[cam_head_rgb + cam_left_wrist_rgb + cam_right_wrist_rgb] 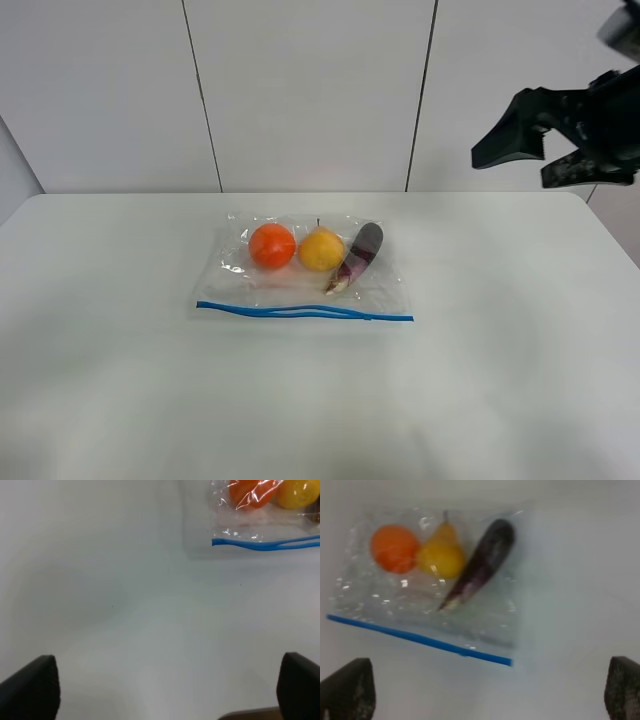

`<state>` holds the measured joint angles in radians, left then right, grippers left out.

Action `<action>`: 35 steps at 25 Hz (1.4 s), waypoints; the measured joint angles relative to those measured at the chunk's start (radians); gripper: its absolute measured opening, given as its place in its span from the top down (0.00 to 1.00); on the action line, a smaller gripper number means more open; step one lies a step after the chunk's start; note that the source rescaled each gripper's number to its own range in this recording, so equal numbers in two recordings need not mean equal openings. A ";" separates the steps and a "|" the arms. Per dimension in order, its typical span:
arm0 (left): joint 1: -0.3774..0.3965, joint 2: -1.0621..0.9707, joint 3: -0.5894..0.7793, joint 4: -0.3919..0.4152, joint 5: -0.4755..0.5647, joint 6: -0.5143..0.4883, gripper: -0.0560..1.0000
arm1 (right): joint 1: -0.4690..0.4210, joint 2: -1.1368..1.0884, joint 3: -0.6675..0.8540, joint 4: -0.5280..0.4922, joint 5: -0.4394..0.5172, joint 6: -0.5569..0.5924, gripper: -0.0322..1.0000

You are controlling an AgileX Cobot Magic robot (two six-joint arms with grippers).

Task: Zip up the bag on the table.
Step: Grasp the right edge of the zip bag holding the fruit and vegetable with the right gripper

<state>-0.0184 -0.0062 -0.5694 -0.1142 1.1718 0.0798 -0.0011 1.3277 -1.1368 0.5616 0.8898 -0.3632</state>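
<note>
White table [320, 400] carries crinkly clear bag [290, 288], blue zipper [300, 311] partly gaping.

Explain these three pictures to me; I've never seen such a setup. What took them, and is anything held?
This is a robot with two arms. One camera looks down from high up; the other two sit on the wrists, so the dark shapes at their edges are gripper fingers. On the white table lies a clear zip bag holding an orange fruit, a yellow pear and an eggplant. Its blue zipper strip looks partly unsealed. The left gripper and the right gripper are open and hold nothing.
</note>
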 joint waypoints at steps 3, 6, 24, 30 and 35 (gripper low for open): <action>0.000 0.000 0.000 0.000 0.000 0.000 0.00 | 0.000 0.116 -0.003 0.082 0.007 -0.050 0.01; 0.000 0.000 0.000 0.000 0.000 0.000 0.00 | 0.000 0.234 -0.003 0.128 0.023 -0.075 0.01; 0.000 0.000 0.000 0.000 0.000 0.000 0.00 | -0.017 0.590 0.039 0.340 0.179 -0.260 0.00; 0.000 0.000 0.000 0.000 0.000 0.000 0.00 | -0.067 0.671 0.072 0.413 0.136 -0.365 0.00; 0.000 0.000 0.000 0.000 0.000 0.000 0.00 | -0.057 0.751 0.072 0.479 0.123 -0.455 0.00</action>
<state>-0.0184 -0.0062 -0.5694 -0.1142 1.1718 0.0798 -0.0582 2.0782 -1.0645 1.0410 1.0132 -0.8183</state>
